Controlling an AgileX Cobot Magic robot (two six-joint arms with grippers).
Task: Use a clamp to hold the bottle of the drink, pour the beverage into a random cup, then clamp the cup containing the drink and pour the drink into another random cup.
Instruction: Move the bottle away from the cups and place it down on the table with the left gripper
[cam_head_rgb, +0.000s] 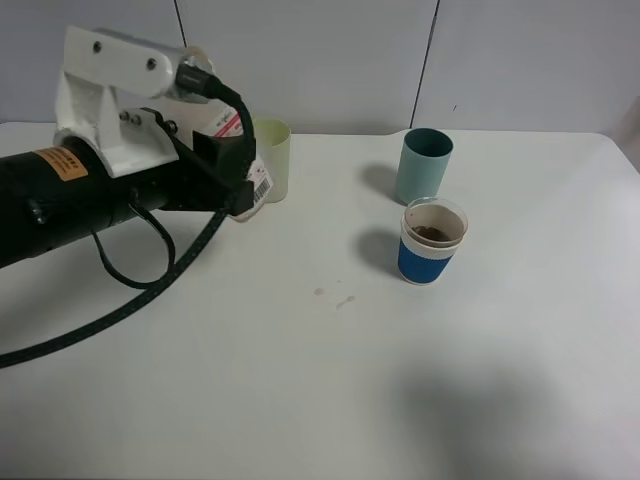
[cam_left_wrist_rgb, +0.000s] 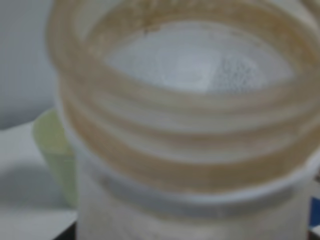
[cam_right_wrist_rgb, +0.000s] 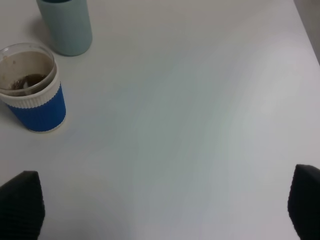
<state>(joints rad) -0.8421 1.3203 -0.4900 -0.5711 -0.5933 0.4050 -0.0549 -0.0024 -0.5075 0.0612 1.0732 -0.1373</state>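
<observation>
White table (cam_head_rgb: 300, 400): your right gripper (cam_right_wrist_rgb: 162, 205) gapes wide, empty. The blue cup (cam_right_wrist_rgb: 32, 95) stands upright ahead, off past one finger, nearer it than the left gripper (cam_head_rgb: 236, 176), which clamps the bottle (cam_head_rgb: 257, 189).

Bench (cam_head_rgb: 250, 400): white, matte, rounded far-right corner. Wall (cam_head_rgb: 320, 60): pale grey panels behind far edge, two dark seams (cam_head_rgb: 428, 60). Light: soft, diffuse.

Bright, even overhead light covers the white table (cam_head_rgb: 300, 380) without glare. The teal cup (cam_head_rgb: 425, 165) and blue-banded cup (cam_head_rgb: 432, 240) cast soft shadows to their left; a broad faint one lies near right. The left wrist view is blurred, the bottle (cam_left_wrist_rgb: 190, 125) out of focus.
</observation>
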